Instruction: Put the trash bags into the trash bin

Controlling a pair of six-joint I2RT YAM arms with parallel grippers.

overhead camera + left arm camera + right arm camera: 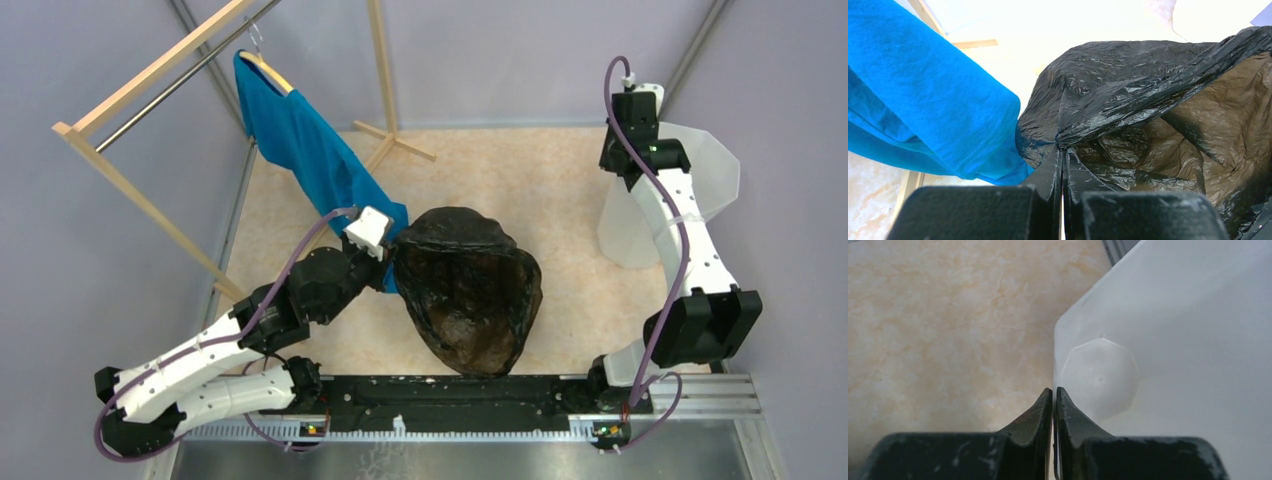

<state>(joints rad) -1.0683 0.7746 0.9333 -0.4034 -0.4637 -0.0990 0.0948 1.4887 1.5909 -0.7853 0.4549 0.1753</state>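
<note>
The left pincer [1062, 152] is clamped on the crinkled, glossy black trash bag [470, 290], which gapes open mid-worktop [520, 170] against a blue T-shirt [300, 140]. The right pincer [1054, 392] nips the thin wall of the frosted, faceted trash bin [722, 175], well apart from the bag.

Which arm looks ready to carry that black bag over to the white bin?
Left. The left fingers are pinched shut on the bag's rim, while the right fingers are closed on the bin's edge.
</note>
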